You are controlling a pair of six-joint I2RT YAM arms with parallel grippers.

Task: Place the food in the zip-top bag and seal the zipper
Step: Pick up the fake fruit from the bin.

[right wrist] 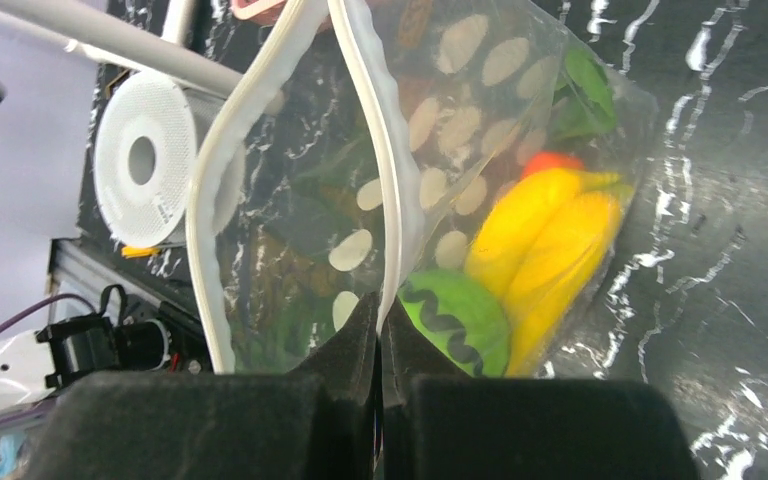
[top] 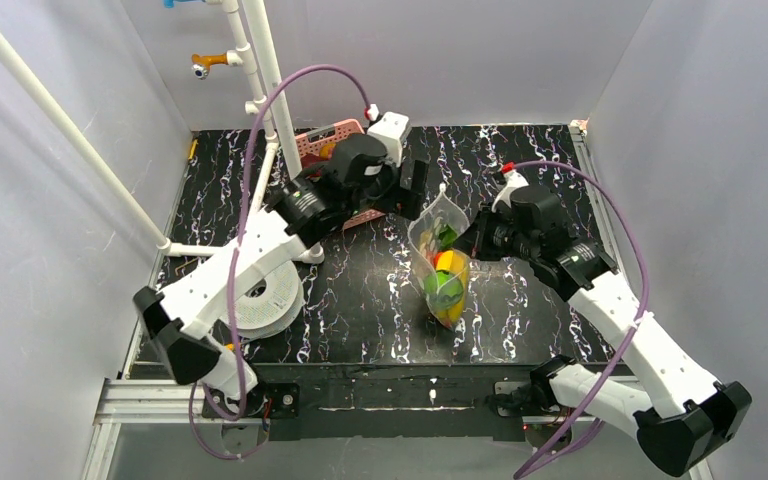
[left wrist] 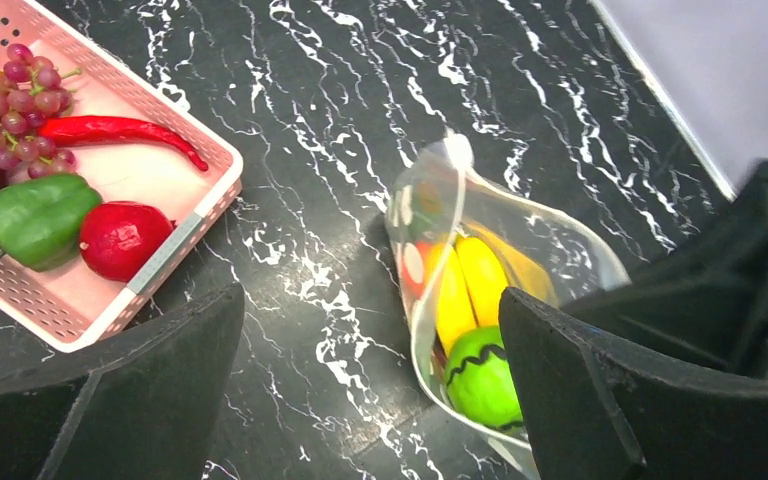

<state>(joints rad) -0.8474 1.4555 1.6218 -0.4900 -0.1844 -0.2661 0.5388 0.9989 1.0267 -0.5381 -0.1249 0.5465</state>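
Briefly, left to right. The pink basket (left wrist: 30, 300), at 10 o'clock from the zip-top bag (top: 440, 255), holds a pepper (left wrist: 35, 215) and grapes (left wrist: 20, 90). Our left hand (left wrist: 370, 300) hangs wide open and empty between the two. The bag stands mid-bench (top: 360, 290) with a banana (right wrist: 540, 240) inside. At its 3 o'clock, our right hand (right wrist: 380, 330) pinches one zipper (right wrist: 390, 170) lip. We judge loading unfinished: hold that lip high, lower each piece through the mouth's centre, and release low.

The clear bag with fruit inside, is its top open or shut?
Open. On the clear plastic zip-top bag, the two white zipper strips gape apart.
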